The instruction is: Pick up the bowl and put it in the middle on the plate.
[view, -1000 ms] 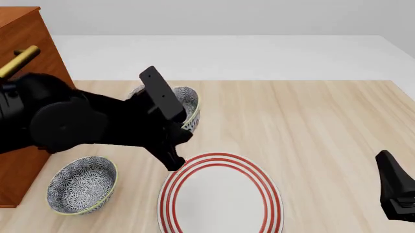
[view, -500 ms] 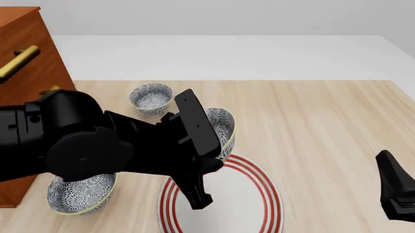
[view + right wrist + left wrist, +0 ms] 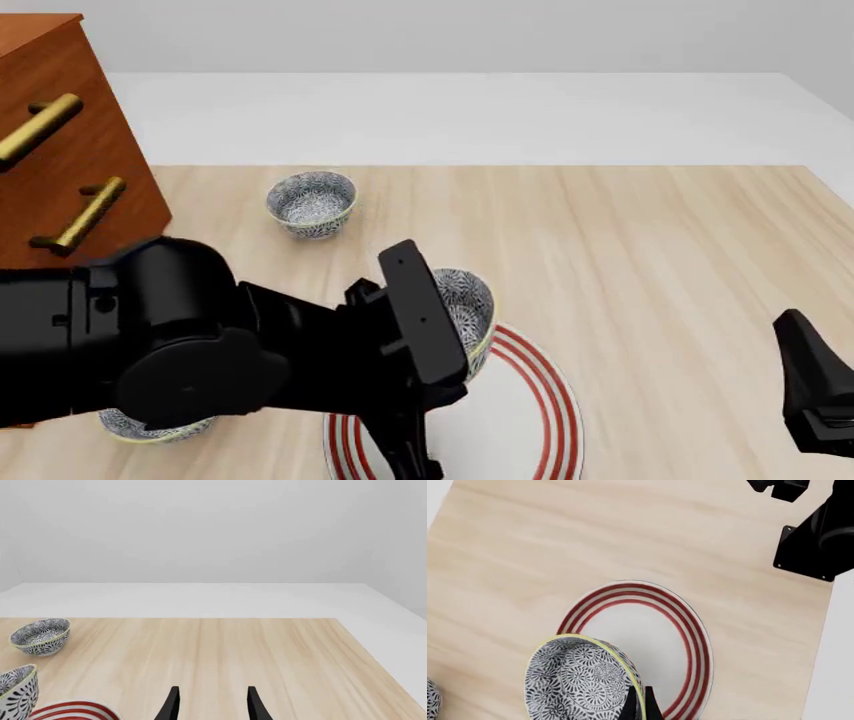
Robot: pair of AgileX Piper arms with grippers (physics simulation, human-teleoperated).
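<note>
bowl (image 3: 582, 682): looks stiff, glazed, likely slippery and fragile; tilted above the plate (image 3: 684, 635)
left gripper (image 3: 638, 706): pinching bowl's thin rim
right gripper (image 3: 210, 702): fingers apart, empty

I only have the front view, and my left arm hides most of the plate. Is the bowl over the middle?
Observer: No. In the left wrist view the bowl overlaps only the edge of the plate; the plate's white middle is bare.
Operator: Is it gripped properly?
Observer: The left pincer is shut on the bowl's rim.
Operator: And the right pincer? I can't see its fingers.
Observer: The right pincer is open, holds nothing and is apart from the plate.
</note>
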